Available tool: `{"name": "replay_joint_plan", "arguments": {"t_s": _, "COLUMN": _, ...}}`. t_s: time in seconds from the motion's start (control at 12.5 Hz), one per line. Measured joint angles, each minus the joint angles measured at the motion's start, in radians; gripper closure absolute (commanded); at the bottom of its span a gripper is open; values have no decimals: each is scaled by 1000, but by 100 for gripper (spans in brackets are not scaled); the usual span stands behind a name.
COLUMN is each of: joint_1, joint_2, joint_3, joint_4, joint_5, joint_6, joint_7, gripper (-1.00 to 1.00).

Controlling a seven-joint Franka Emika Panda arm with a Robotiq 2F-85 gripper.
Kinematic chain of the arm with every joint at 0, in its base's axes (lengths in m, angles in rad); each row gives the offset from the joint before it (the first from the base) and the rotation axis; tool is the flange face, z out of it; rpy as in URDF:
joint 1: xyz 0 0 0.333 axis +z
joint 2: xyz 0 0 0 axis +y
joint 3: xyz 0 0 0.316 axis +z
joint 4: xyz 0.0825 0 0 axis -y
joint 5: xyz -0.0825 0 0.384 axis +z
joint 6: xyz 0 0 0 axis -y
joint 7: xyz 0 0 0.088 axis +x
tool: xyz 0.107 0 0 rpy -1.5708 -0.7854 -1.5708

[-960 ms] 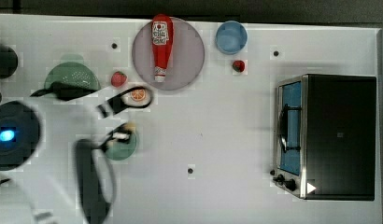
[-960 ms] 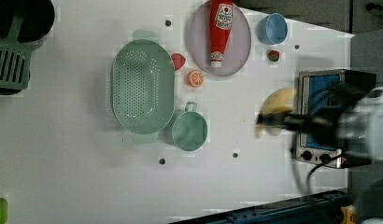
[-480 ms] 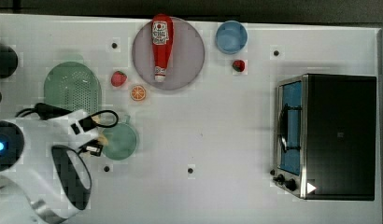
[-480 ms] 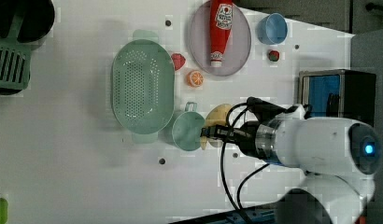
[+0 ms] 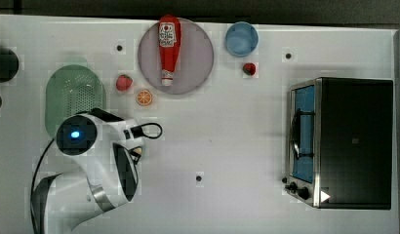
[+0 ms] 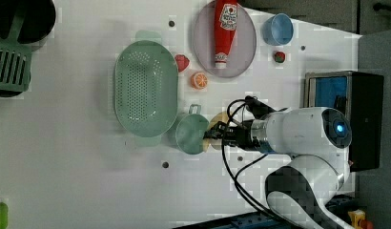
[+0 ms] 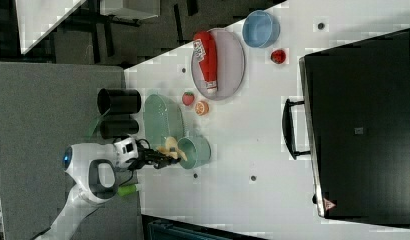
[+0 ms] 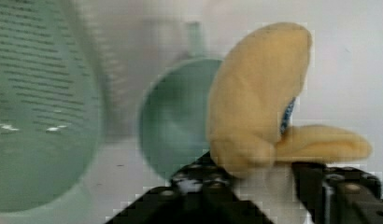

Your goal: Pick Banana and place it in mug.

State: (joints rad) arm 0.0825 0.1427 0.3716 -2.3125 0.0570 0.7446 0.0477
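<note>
**Banana held beside the mug**

The robot's tool (image 8: 269, 179) held the banana (image 8: 255, 98). In the wrist view the soft yellow banana sat between the two black fingers (image 8: 206, 179), which were closed part way on its lower end. The banana stuck out past the fingers, and a smaller yellow piece of it pointed off to one side.

The mug (image 6: 191, 134) was small, round and teal-green. It stood on the white worktop (image 6: 88, 181). In the left view the banana (image 6: 217, 131) was at the mug's right rim, just touching or just over it; I could not tell which. It was not down inside the mug yet. In the right view the banana (image 7: 169, 146) was at the mug's (image 7: 195, 152) left side, between the mug and the arm.

The big green colander (image 6: 146, 95) lay just beside the mug, on the left view's left. A little way up from the mug lay an orange slice (image 6: 199, 80) and a red strawberry (image 6: 181, 62), near each other. A red ketchup bottle (image 6: 224, 31) lay on a round grey plate (image 6: 243, 52). A light blue cup (image 6: 278, 29) stood near the plate, with a small red fruit (image 6: 279, 57) next to it.

A toaster oven (image 5: 344, 141) sat well apart, on the top view's right. In the top view the white arm (image 5: 98, 146) covered the mug.
</note>
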Motion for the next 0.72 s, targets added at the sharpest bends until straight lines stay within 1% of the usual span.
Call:
{"name": "replay_joint_plan", "arguments": {"t_s": 0.16, "joint_1": -21, "joint_2": -10, "joint_3": 4, "joint_4": -8, "joint_5": -1, "joint_6": 25, "joint_7": -1, "gripper": -68}}
{"name": "replay_joint_plan", "arguments": {"t_s": 0.24, "joint_1": -25, "joint_2": -16, "joint_3": 1, "joint_4": -4, "joint_5": -6, "joint_6": 45, "joint_7": -1, "gripper": -100}}
{"name": "replay_joint_plan", "arguments": {"t_s": 0.32, "joint_1": -26, "joint_2": -25, "joint_3": 0, "joint_4": 0, "joint_5": -7, "joint_6": 49, "joint_7": -1, "gripper": -100}}
{"name": "replay_joint_plan", "arguments": {"t_s": 0.4, "joint_1": -36, "joint_2": -26, "joint_3": 15, "joint_4": 8, "joint_5": -33, "joint_6": 73, "joint_7": 0, "gripper": -100}}
{"name": "replay_joint_plan", "arguments": {"t_s": 0.48, "joint_1": -31, "joint_2": -24, "joint_3": 17, "joint_4": 27, "joint_5": -47, "joint_6": 74, "joint_7": 0, "gripper": -100}}
{"name": "replay_joint_plan", "arguments": {"t_s": 0.56, "joint_1": -31, "joint_2": -31, "joint_3": 26, "joint_4": 41, "joint_5": -41, "joint_6": 90, "joint_7": 0, "gripper": -100}}
{"name": "replay_joint_plan", "arguments": {"t_s": 0.64, "joint_1": -25, "joint_2": -45, "joint_3": 21, "joint_4": 51, "joint_5": -11, "joint_6": 85, "joint_7": 1, "gripper": -100}}
{"name": "replay_joint_plan", "arguments": {"t_s": 0.72, "joint_1": -15, "joint_2": -60, "joint_3": 5, "joint_4": 64, "joint_5": -3, "joint_6": 72, "joint_7": 3, "gripper": -100}}
